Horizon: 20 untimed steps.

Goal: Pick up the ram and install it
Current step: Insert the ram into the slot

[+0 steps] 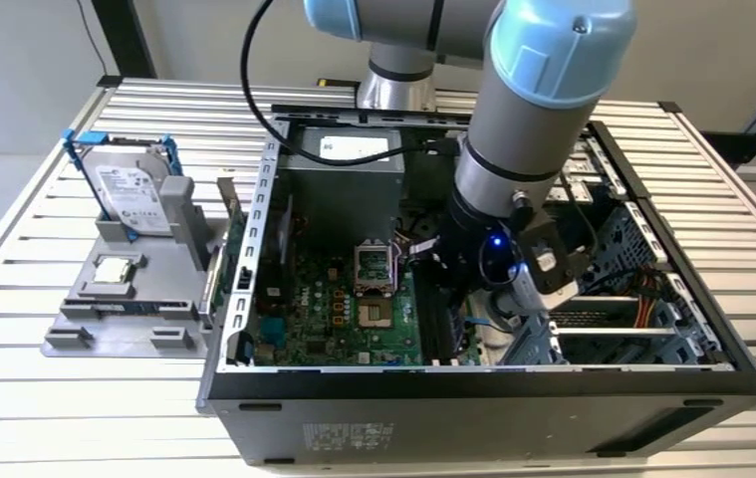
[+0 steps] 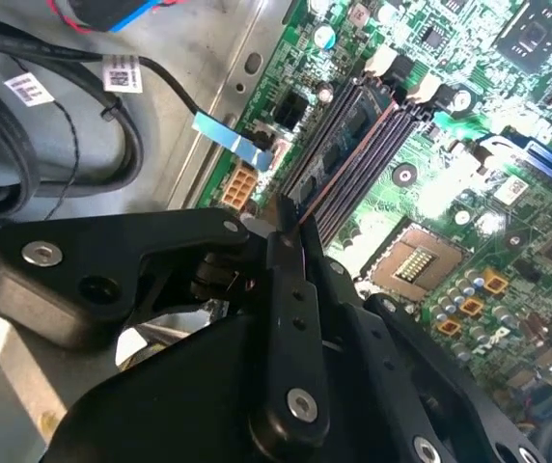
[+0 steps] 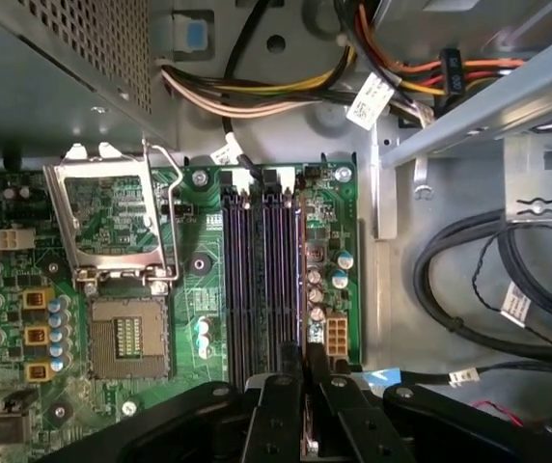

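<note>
Ram (image 2: 326, 188), light, stiff, fragile: my jaws pinch its flat faces, three o'clock of processor socket (image 1: 375, 317) in exterior view.

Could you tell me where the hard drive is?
The hard drive stands upright in the grey holder, on the exterior view's left of the computer case, behind the processor chip.

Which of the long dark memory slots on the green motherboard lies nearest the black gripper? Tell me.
The outermost slot, farthest from the square processor socket; the gripper hangs at its end.
</note>
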Available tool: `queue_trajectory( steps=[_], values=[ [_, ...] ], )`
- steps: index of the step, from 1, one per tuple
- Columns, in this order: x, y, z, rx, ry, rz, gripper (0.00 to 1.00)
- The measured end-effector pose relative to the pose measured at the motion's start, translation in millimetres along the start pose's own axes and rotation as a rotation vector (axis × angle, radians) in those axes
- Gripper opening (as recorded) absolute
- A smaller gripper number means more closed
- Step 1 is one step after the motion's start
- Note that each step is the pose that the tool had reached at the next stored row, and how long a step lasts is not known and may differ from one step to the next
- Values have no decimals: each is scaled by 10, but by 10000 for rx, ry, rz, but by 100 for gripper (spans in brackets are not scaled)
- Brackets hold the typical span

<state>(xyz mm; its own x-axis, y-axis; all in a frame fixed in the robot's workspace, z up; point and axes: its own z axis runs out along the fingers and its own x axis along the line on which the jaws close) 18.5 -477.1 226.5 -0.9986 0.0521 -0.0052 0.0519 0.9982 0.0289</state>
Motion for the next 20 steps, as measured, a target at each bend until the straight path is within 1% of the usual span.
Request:
queue_trajectory(
  steps=[4, 6, 7, 8, 10, 20],
  values=[
    [3, 6, -3, 3, 1, 34, 0],
    [10, 6, -16, -11, 3, 34, 0],
    [10, 7, -17, -79, 10, 33, 0],
    [11, 7, -23, -125, 23, 34, 0],
    [11, 7, -24, -141, 28, 37, 0],
    [33, 9, 15, -140, 30, 36, 0]
  ],
)
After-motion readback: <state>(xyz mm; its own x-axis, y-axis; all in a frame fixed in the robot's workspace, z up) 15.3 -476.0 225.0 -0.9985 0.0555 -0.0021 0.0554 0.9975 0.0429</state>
